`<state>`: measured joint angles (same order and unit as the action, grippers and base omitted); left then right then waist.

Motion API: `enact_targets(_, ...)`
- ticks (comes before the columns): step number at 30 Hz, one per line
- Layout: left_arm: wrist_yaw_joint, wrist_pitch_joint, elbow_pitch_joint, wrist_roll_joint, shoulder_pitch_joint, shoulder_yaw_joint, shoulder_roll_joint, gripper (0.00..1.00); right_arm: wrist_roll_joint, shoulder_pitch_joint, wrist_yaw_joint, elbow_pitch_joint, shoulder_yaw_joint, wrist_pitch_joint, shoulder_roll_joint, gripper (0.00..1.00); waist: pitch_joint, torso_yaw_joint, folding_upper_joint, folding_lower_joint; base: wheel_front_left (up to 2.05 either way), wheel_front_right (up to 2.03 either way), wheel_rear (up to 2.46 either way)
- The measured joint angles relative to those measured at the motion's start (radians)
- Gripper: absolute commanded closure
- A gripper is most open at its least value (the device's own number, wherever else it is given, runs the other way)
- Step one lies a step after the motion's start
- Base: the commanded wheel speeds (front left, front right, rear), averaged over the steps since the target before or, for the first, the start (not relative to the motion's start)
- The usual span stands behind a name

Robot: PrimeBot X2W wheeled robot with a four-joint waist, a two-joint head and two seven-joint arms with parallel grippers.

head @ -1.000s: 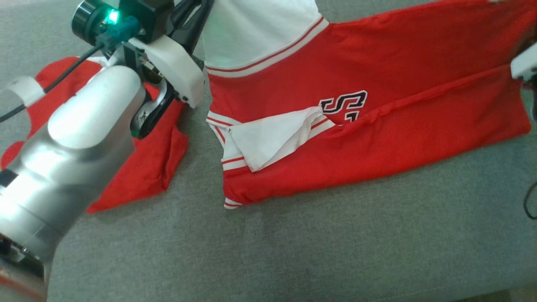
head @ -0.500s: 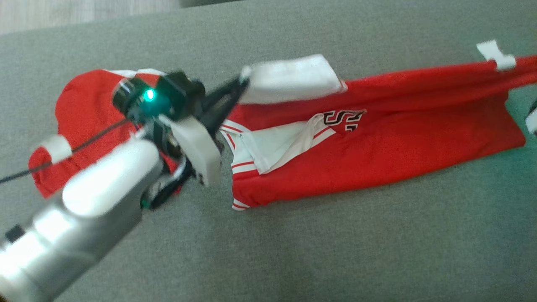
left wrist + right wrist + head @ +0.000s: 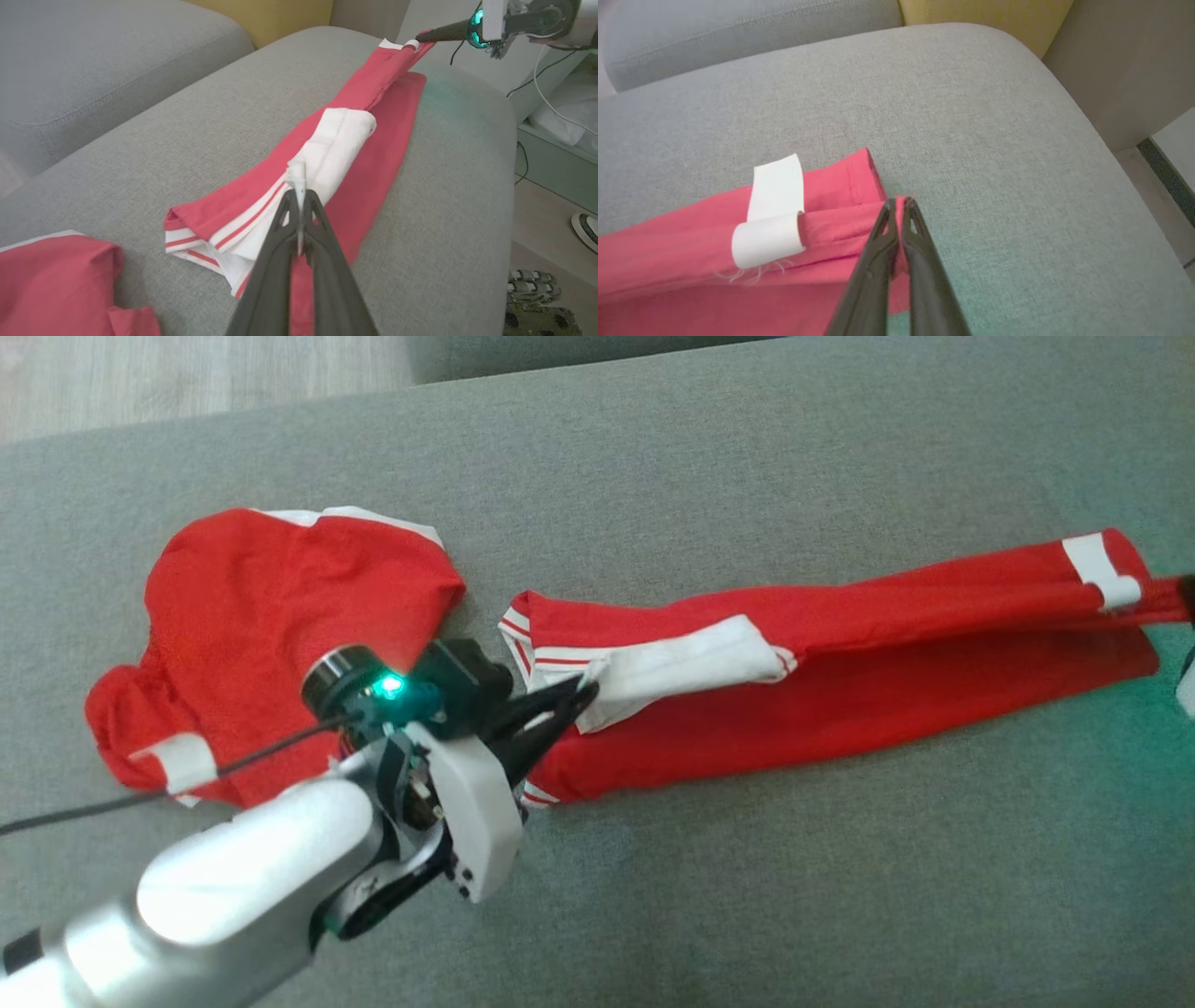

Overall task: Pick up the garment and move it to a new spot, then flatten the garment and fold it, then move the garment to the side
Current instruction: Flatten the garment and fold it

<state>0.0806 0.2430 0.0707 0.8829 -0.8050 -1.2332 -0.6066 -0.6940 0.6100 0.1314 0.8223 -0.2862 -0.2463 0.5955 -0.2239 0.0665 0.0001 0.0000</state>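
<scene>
Both ends of the garment [image 3: 840,700] are pinched: left pincer [image 3: 581,693] at nine o'clock, right pincer [image 3: 900,201] at three. Mid-fold, seemingly; next, lay it flat, release.

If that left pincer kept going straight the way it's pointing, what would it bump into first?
Most likely the white sleeve patch of the red garment, lying right ahead of the left pincer, which grips its edge. Depth unclear.

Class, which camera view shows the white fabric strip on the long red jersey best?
The right wrist view: the white fabric strip is large, folded over the edge of the long red jersey beside the right pincer. The head view shows it small at the right; the left wrist view, a distant speck.
</scene>
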Motion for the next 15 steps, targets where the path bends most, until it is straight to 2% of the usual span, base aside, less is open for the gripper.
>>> enact_targets(9, 0.001, 0.099, 0.011, -0.021, 0.038, -0.060, -0.006, 1.00, 0.063, -0.029, 0.000, -0.009, -0.035, -0.062, 0.005, 1.00, -0.017, 0.013, 0.0000, 0.0000, 0.00, 0.00, 0.00)
enact_targets(15, -0.001, 0.099, -0.010, -0.041, 0.037, -0.060, -0.001, 1.00, 0.079, -0.030, 0.000, -0.018, -0.039, -0.080, 0.002, 1.00, -0.027, 0.020, 0.0000, 0.0000, 0.00, 0.00, 0.00)
